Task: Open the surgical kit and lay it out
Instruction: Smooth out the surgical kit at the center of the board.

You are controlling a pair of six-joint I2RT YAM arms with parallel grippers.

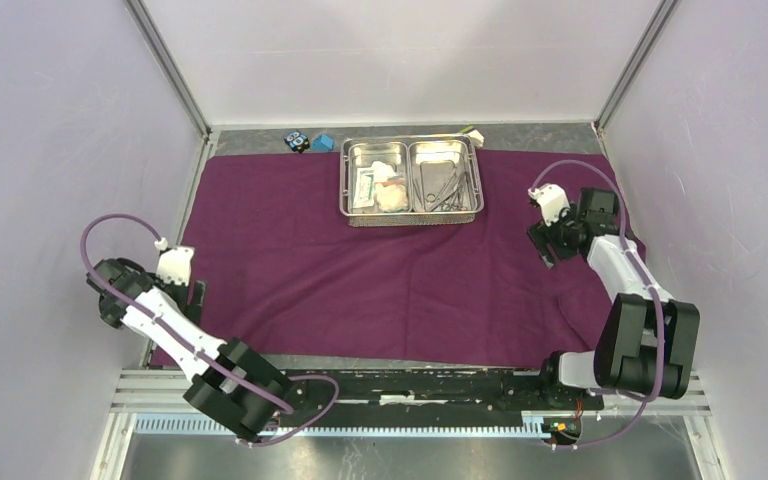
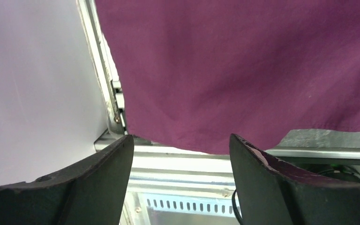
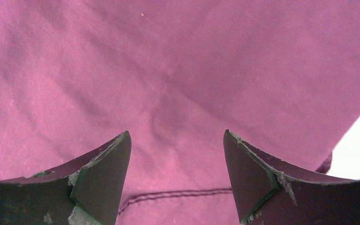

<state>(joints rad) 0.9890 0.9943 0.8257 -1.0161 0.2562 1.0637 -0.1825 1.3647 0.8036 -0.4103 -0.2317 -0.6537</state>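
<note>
- Purple cloth wrap [image 1: 390, 270] lies spread flat over most of the table, its near edge along the front rail.
- Steel tray [image 1: 410, 218] sits on the cloth at 12 o'clock, against the far hem.
- Its left compartment holds a flat white packet [image 1: 364, 186] with gauze wads [image 1: 392, 197] just beside it at 3 o'clock.
- Its right compartment holds the clamps and tweezers [image 1: 445, 187], heaped together.
- Left gripper [image 1: 194, 296] hangs at 8 o'clock over the cloth's left edge. In the left wrist view its fingers [image 2: 112, 164] stand apart with nothing between them.
- Right gripper [image 1: 545, 250] hangs at 3 o'clock over the cloth's right side. Its fingers [image 3: 108, 159] are spread wide above bare fabric and a stitched seam.
- Beyond the cloth, blue and black blocks [image 1: 310, 142] sit at 11 o'clock and a small pale block [image 1: 475, 134] at 1 o'clock.
</note>
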